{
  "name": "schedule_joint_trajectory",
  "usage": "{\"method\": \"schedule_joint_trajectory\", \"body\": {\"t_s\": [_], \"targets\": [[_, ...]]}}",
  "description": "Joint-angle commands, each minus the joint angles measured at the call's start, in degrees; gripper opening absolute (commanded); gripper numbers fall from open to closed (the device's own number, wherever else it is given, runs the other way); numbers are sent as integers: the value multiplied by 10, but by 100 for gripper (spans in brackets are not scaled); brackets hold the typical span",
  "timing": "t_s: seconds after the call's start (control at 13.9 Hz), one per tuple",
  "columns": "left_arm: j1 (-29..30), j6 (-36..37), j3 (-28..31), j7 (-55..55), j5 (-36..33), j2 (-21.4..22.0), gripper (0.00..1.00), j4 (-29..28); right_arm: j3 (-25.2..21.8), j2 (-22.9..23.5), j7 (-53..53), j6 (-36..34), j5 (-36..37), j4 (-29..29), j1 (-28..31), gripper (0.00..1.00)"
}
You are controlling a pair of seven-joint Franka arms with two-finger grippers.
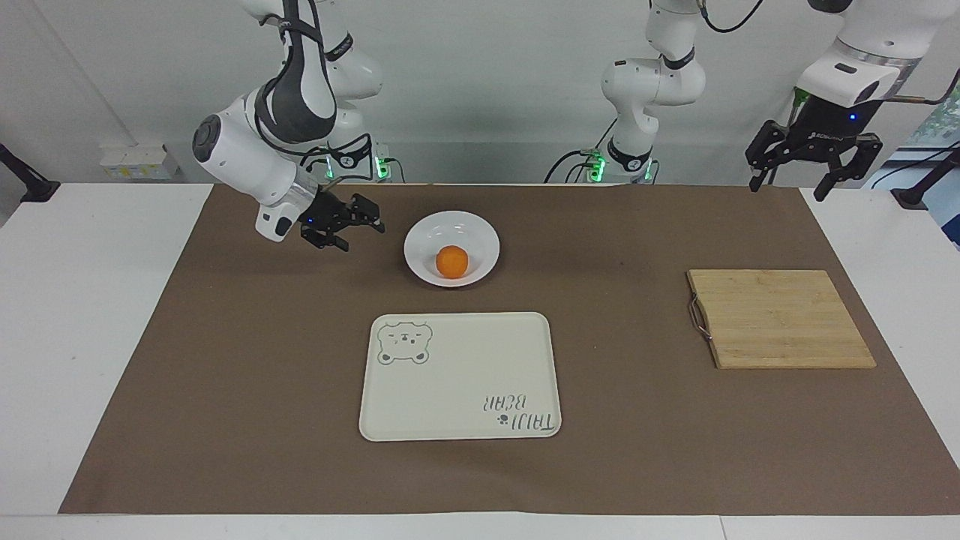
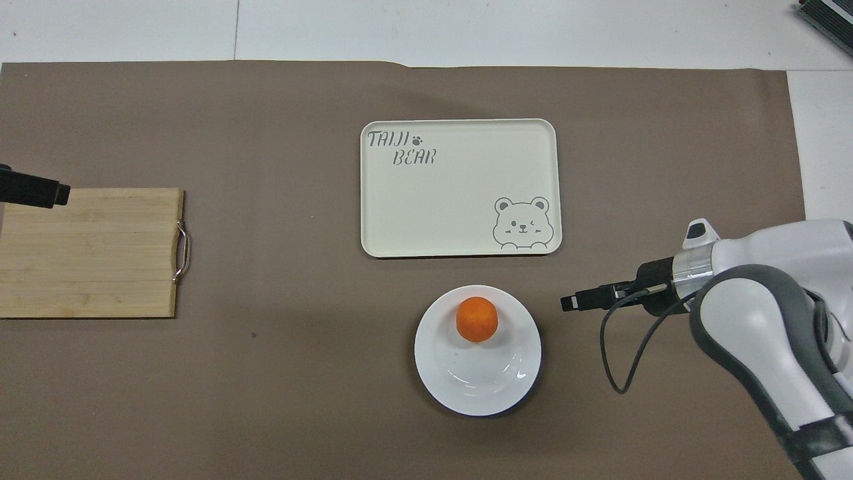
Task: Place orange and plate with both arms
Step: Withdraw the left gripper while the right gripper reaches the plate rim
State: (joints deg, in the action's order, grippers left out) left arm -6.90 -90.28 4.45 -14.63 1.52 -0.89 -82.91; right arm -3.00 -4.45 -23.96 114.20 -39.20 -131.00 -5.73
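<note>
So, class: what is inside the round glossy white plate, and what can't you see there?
A small round bright-orange fruit sits inside the round glossy white plate, nothing else. The patch of plate beneath the fruit is covered.

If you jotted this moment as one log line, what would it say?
orange: on plate | right gripper: open, beside plate | left gripper: open, raised at left arm's end of table | tray: bare
</note>
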Motion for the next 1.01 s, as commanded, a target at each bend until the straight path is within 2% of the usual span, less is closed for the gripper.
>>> {"method": "schedule_joint_trajectory", "body": {"t_s": [0.0, 0.29, 0.43, 0.57, 0.93], "targets": [[7, 18, -7, -15, -4, -3, 100, -7, -1, 0, -28, 22, -72, -38, -10, 100], [7, 41, -9, -15, -6, 28, 100, -53, -1, 14, -81, 55, -120, -74, -23, 100], [3, 70, -9, -15, -6, 31, 100, -53, -1, 21, -92, 56, -142, -85, -23, 100], [5, 63, -9, -15, -10, 27, 100, -46, -1, 21, -112, 68, -172, -107, -27, 100], [8, 72, -11, -12, -29, 24, 100, -40, -1, 25, -122, 83, -181, -130, -34, 100]]}}
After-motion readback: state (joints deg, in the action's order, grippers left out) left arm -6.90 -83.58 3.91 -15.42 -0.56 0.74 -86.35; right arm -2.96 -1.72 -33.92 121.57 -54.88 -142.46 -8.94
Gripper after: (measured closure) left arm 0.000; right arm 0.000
